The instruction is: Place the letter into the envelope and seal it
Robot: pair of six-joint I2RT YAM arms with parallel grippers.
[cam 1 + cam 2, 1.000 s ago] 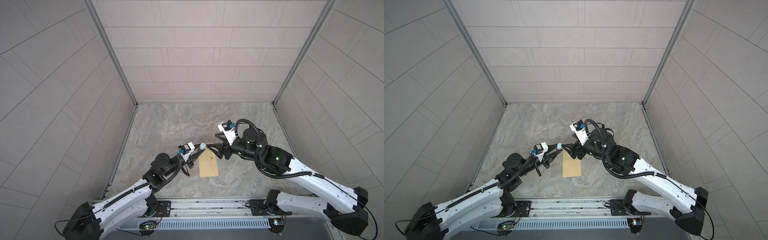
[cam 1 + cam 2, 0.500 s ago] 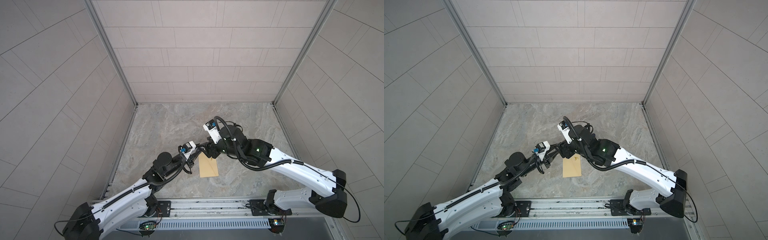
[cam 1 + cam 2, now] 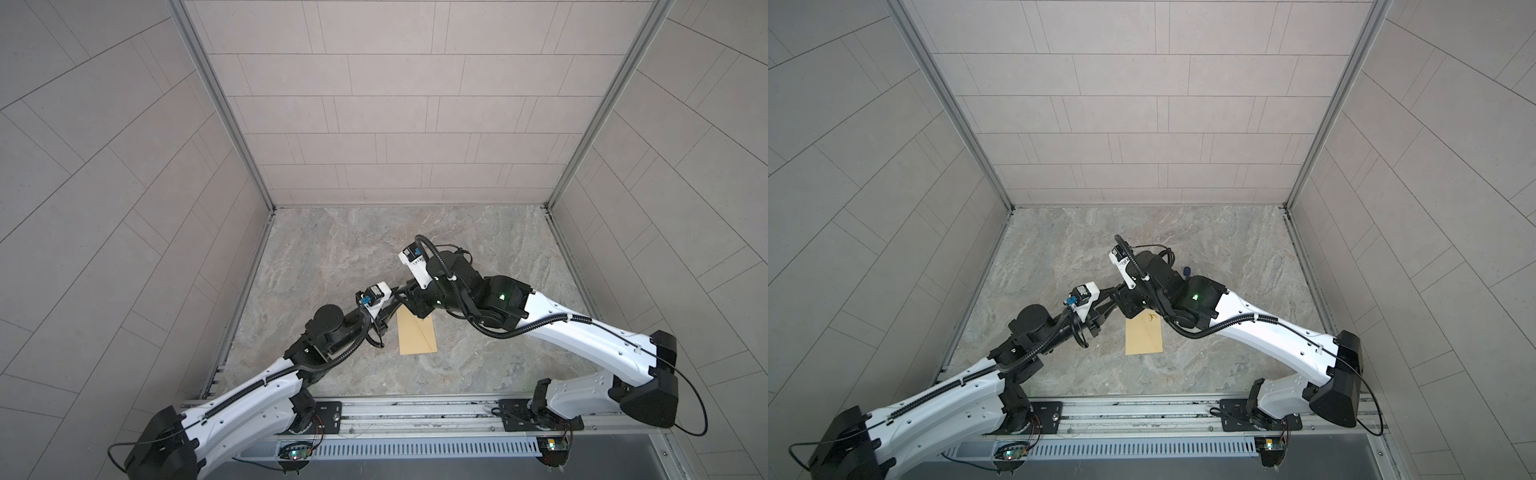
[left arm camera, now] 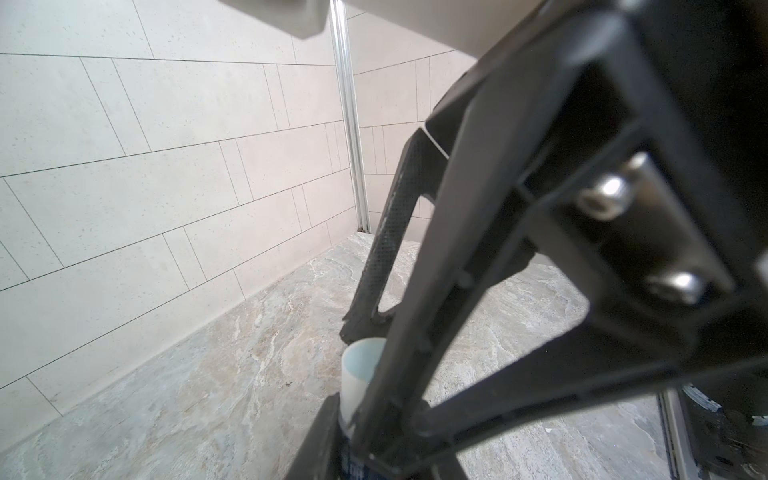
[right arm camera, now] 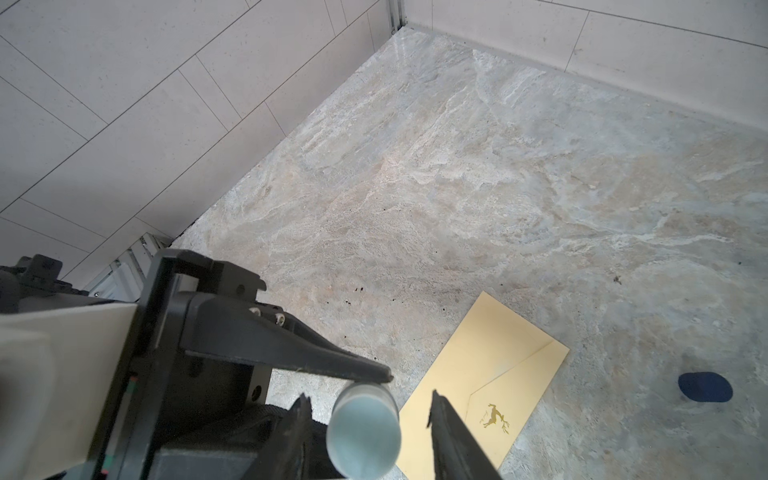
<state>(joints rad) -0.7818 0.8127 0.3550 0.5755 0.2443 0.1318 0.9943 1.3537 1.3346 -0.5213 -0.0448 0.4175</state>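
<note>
The envelope [image 3: 417,336] is lying flat on the tabletop [image 3: 332,257] with its flap folded down, at 6 o'clock of both tools. The letter is not showing. The left tool [image 3: 400,296] is clamping a pale cylinder [image 5: 363,432], probably glue. The right tool [image 5: 370,398] is standing with its jaws apart on either side of the cylinder. In a top view a dark cap [image 3: 1187,272] is sitting at 1 o'clock of the envelope. The envelope is looking thin, light and limp, and is likely to slide on the smooth stone, so pinning its body and taking the flap edge is looking safest. The cylinder is looking rigid and slick, calling for a mid-barrel grip.
</note>
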